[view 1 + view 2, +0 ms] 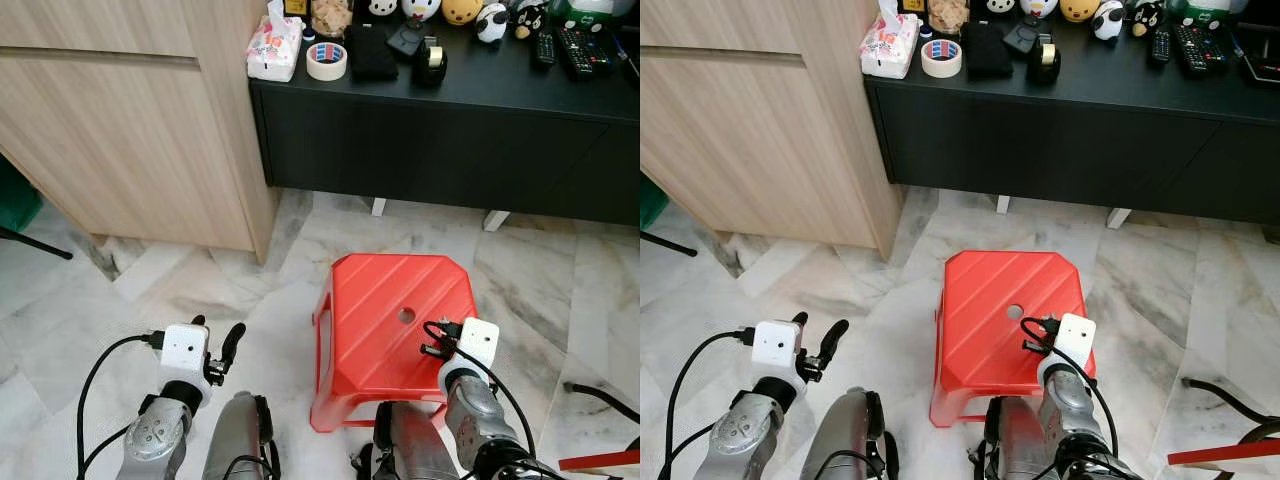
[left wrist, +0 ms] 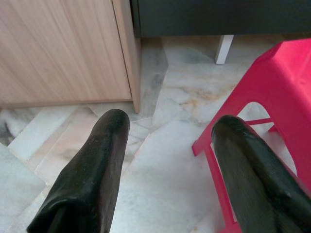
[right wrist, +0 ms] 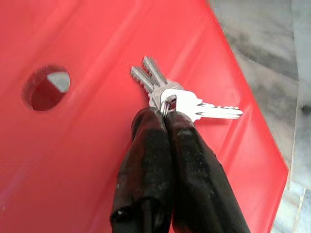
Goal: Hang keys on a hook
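My right gripper (image 3: 164,116) is shut on the ring of a small bunch of silver keys (image 3: 187,104). The keys fan out just above the top of a red plastic stool (image 1: 380,300), beside its round centre hole (image 3: 46,87). In the eye views the same gripper (image 1: 436,340) sits low over the stool's right front part. My left gripper (image 1: 215,338) is open with nothing between its fingers. It hovers over the marble floor to the left of the stool (image 2: 272,87).
A light wooden cabinet (image 1: 130,130) stands at the back left. A black low sideboard (image 1: 450,130) runs along the back, with a tape roll (image 1: 327,61), a tissue pack (image 1: 273,45), remotes (image 1: 580,50) and small figures on top. Black furniture legs stand on the floor at right.
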You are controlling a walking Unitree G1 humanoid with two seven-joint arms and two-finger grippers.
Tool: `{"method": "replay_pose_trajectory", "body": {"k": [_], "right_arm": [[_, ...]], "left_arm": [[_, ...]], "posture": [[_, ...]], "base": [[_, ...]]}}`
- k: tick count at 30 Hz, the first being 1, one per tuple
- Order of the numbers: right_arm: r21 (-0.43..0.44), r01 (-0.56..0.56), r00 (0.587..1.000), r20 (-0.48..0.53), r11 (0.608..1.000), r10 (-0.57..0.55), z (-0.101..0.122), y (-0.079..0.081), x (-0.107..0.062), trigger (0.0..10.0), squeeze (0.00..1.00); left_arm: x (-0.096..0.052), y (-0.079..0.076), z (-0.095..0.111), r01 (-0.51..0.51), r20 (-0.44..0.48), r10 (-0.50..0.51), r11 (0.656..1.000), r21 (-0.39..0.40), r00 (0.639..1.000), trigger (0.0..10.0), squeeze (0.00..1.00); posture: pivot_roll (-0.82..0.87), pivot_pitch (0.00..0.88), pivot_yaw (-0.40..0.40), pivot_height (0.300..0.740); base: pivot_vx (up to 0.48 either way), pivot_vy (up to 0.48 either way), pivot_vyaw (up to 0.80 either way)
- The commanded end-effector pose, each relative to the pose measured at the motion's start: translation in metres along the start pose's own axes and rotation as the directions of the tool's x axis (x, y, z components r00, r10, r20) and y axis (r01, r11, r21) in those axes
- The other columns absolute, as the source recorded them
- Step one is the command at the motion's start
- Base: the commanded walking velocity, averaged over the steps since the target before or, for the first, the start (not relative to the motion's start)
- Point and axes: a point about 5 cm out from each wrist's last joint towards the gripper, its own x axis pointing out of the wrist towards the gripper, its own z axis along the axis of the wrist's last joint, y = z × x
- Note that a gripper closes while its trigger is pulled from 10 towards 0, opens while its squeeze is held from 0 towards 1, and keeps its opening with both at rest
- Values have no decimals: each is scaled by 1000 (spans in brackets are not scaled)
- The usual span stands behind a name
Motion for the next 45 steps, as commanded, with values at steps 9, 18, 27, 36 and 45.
{"method": "replay_pose_trajectory", "body": {"k": [9,18,27,36,45], "right_arm": [[-15,-14,997,72,1000,15,-11,0,-10,10000,0],[-81,-60,961,266,995,80,10,5,-19,10000,0],[-25,-43,969,244,999,47,15,1,-16,10000,0],[-10,-75,950,303,997,74,26,7,-17,10000,0],[-9,-122,948,294,993,119,27,14,-18,10000,0]], "left_arm": [[4,-3,-10,6,-38,-6,1000,18,999,10000,0],[18,-6,-7,11,-19,-11,1000,19,1000,10000,0],[28,-13,-6,17,0,-17,1000,14,1000,10000,0],[31,-13,-9,16,4,-16,1000,15,1000,10000,0],[35,-13,-9,15,9,-15,1000,17,1000,10000,0]], "posture": [[37,182,-52,613],[22,124,-58,613],[15,86,-64,613],[18,58,-69,627],[14,41,-70,677]], "base": [[0,0,0],[0,0,0],[0,0,0],[0,0,0],[0,0,0]]}}
